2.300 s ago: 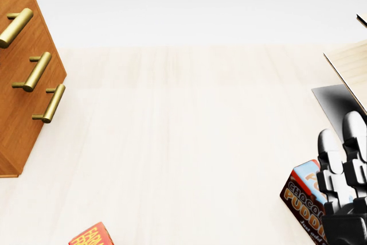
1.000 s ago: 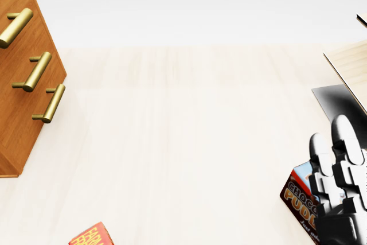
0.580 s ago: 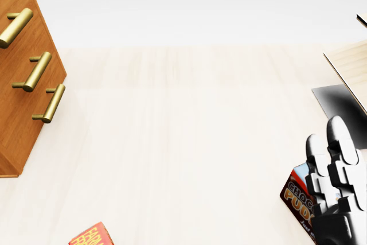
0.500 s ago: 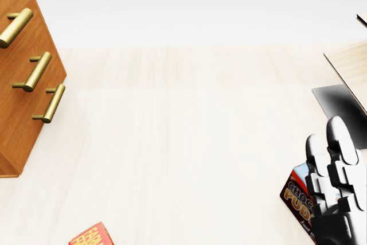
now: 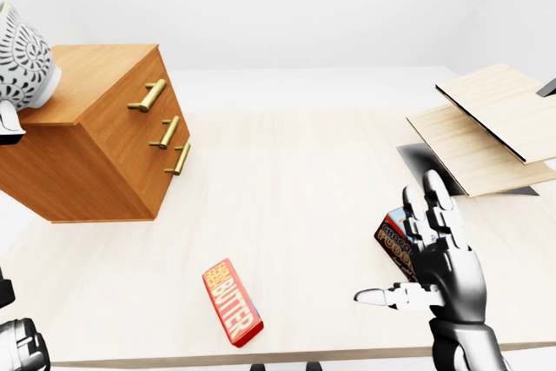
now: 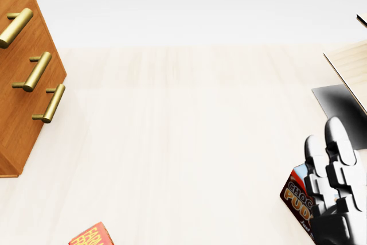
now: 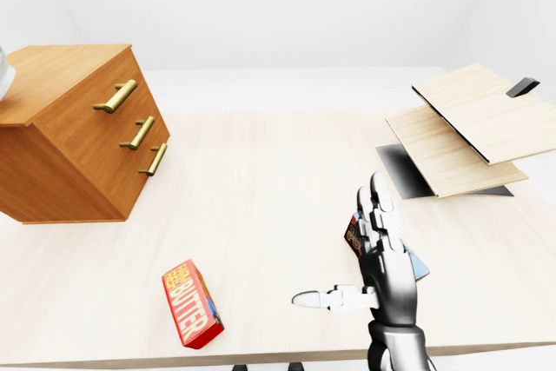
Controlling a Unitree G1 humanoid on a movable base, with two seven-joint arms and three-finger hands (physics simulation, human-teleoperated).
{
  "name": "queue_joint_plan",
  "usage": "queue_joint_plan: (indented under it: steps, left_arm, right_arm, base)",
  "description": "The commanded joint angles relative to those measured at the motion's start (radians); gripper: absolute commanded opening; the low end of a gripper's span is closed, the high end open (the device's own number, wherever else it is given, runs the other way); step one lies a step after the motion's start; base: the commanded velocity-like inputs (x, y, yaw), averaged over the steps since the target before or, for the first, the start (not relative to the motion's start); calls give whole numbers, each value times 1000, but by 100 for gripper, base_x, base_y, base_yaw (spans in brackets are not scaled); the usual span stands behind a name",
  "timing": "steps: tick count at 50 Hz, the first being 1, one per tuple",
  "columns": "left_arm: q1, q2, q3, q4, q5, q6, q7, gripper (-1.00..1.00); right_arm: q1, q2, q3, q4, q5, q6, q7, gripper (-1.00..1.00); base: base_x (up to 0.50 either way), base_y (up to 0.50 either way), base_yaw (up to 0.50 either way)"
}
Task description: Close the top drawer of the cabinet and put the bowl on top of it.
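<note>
The wooden cabinet stands at the left of the table, and its three drawer fronts sit flush. The top drawer's brass handle lines up with the two below it. A white patterned bowl rests on the cabinet's top, cut off by the left edge of the left-eye view. A grey-white piece of my left hand shows just under the bowl; its fingers are out of frame. My right hand is raised low over the table at the lower right, open and holding nothing.
A chocolate pudding box lies behind my right hand. A red butter box lies near the table's bottom edge. Two stacked wooden boards sit tilted at the right over a dark plate.
My right hand has sunk a little lower and drifted slightly left in the head view, still open. The cabinet, the boxes and the camera have not moved.
</note>
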Motion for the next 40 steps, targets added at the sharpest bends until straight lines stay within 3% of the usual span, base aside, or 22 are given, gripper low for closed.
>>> queue_joint_plan:
  steps: [1, 23, 24, 25, 26, 40]
  left_arm:
    - [-3, 0, 4, 2, 9, 0, 19, -100]
    - [-18, 4, -3, 43, 11, 0, 24, -100]
    - [-19, 5, -6, 50, 12, 0, 26, -71]
    - [-24, 6, -8, 61, 12, 0, 30, 0]
    - [-32, 8, -11, 77, 11, 0, 32, 100]
    - [-33, 13, -15, 59, 16, 0, 17, 100]
  right_arm:
    - [0, -2, 5, 3, -3, 0, -4, 100]
    - [1, -5, 6, 4, -2, 0, -7, 100]
    - [0, -5, 6, 4, -2, 0, -7, 100]
    - [-2, -5, 6, 5, -3, 0, -8, 100]
    - [-2, -5, 6, 4, -3, 0, -8, 100]
    - [-3, -7, 13, 11, -9, 0, -9, 100]
  base:
    - [0, 0, 0]
    - [0, 0, 0]
    - [0, 0, 0]
    - [0, 0, 0]
    - [0, 0, 0]
    - [0, 0, 0]
